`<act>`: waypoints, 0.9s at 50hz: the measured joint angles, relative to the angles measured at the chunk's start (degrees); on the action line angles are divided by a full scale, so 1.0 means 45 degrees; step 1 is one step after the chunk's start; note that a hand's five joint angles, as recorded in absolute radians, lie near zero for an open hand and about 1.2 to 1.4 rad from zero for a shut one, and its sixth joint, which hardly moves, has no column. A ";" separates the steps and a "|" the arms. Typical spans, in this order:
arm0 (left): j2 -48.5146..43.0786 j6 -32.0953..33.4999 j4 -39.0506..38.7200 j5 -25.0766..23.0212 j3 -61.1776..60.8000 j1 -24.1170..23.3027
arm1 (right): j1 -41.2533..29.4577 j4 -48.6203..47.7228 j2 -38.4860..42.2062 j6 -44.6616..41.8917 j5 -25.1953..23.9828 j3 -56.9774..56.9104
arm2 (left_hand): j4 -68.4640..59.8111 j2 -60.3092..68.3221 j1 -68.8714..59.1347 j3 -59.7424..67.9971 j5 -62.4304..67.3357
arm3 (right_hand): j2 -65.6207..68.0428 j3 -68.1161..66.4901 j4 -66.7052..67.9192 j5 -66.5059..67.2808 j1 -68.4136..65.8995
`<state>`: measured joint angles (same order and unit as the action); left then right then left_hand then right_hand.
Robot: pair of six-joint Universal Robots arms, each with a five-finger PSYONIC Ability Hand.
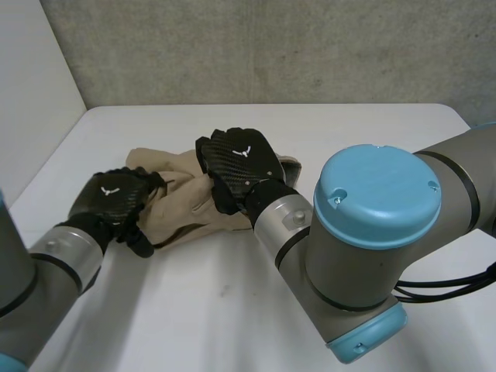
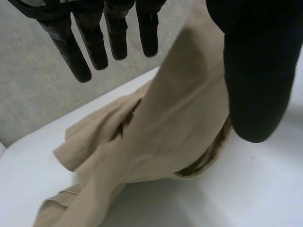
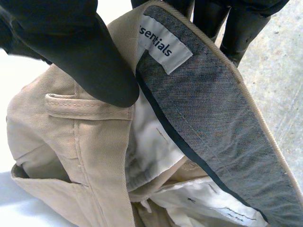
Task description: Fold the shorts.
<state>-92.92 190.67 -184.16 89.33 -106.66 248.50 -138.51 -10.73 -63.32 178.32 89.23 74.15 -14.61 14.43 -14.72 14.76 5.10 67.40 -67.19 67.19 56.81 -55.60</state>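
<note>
Shorts point(image 1: 186, 209) bunched on desk point(image 1: 349, 132); left robot hand point(image 1: 116, 198) pinches 9 o'clock edge, right robot hand point(image 1: 240, 159) pinches 2 o'clock waistband point(image 3: 208, 109)

The beige shorts point(image 1: 180, 208) lie crumpled in the middle of the white bench point(image 1: 201, 318), with the waistband point(image 3: 208, 109) turned open, showing its grey inside and a white label point(image 3: 163, 45).

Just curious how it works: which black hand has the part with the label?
The right hand: it pinches the shorts' grey-lined waistband beside the white label. The left hand is at a plain beige edge.
</note>
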 measured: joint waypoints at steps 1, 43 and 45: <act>-0.0407 -0.0005 -0.0192 0.0020 0.0049 -0.0087 | -0.0030 0.0002 0.0000 0.0036 -0.0003 0.0077 | 0.0000 0.0000 0.0000 0.0000 0.0000 | 0.0000 0.0000 0.0000 0.0000 0.0000; -0.2059 -0.0460 -0.2613 0.1813 0.0482 -0.2247 | 0.0617 0.3324 -0.0795 0.2021 0.1809 0.1073 | -1.2030 1.2013 -1.1424 1.1880 1.1028 | -1.1791 1.1849 -1.1674 -1.1695 0.9450; -0.2181 -0.0534 -0.2610 0.1936 0.0608 -0.2318 | 0.0389 0.3241 -0.0708 0.2134 0.1927 0.1062 | -1.2030 1.2013 -1.1424 1.1881 1.1027 | -1.1790 1.1849 -1.1674 -1.1725 0.9451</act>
<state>-102.73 188.27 -195.90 98.05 -103.92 238.07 -136.75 3.85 -66.51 187.92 97.90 78.93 -68.74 68.49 -66.13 68.22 54.72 14.35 -13.87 14.65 4.05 -13.07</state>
